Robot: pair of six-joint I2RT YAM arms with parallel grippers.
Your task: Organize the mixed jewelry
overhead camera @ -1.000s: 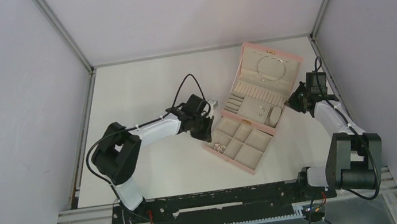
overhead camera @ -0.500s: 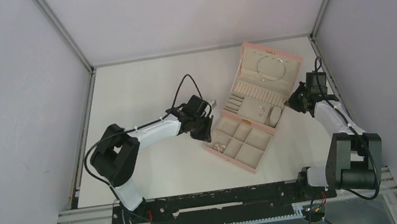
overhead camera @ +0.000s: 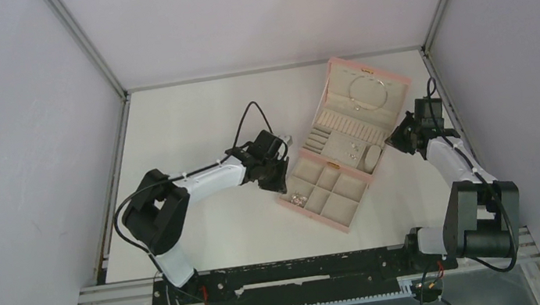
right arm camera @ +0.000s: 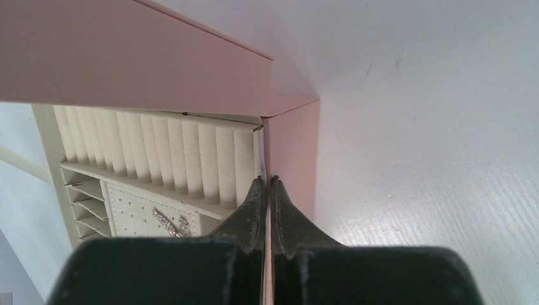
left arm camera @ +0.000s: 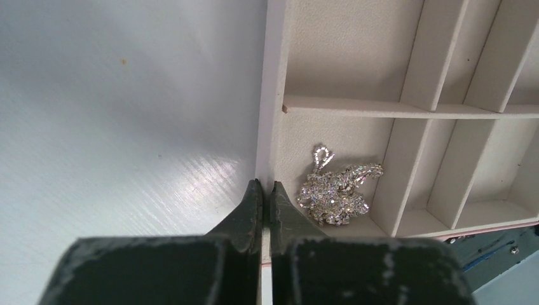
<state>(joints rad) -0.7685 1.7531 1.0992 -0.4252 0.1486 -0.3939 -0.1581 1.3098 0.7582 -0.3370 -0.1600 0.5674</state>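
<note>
The white tabletop [left arm camera: 127,114] was smooth, with a soft sheen and faint fine ridges. The pink rectangular jewellery box [right arm camera: 292,146] had a smooth, matt outer skin. Its cream compartment lining [left arm camera: 343,44] looked velvety and finely grained, as did the padded cream ring rolls [right arm camera: 159,152]. At four o'clock in the left wrist view, the small silver chain cluster [left arm camera: 335,190] glittered like faceted metal. The thin silver wire hoop [overhead camera: 369,93] looked like bright metal. The left arm's dark jaws were matt and dusty.
</note>
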